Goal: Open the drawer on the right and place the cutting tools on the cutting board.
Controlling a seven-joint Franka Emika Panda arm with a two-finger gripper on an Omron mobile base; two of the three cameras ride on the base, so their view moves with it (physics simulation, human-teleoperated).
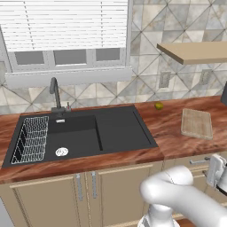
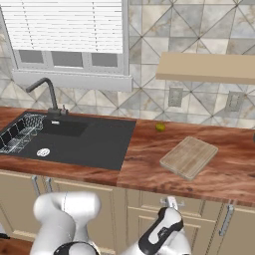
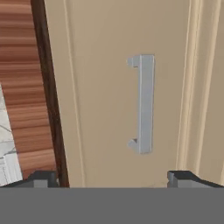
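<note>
One closed drawer (image 3: 127,100) faces the gripper (image 3: 111,177) below the table's front edge.

The wooden table (image 2: 149,149) carries a black sink (image 1: 88,131) on its left half and the cutting board (image 2: 189,156) near its right end, lying flat with a small green fruit (image 2: 160,127) behind it by the back edge. The drawer sits shut under the board, its silver bar handle (image 3: 144,104) untouched. The gripper hangs just before that handle, fingers spread wide, holding nothing.
</note>
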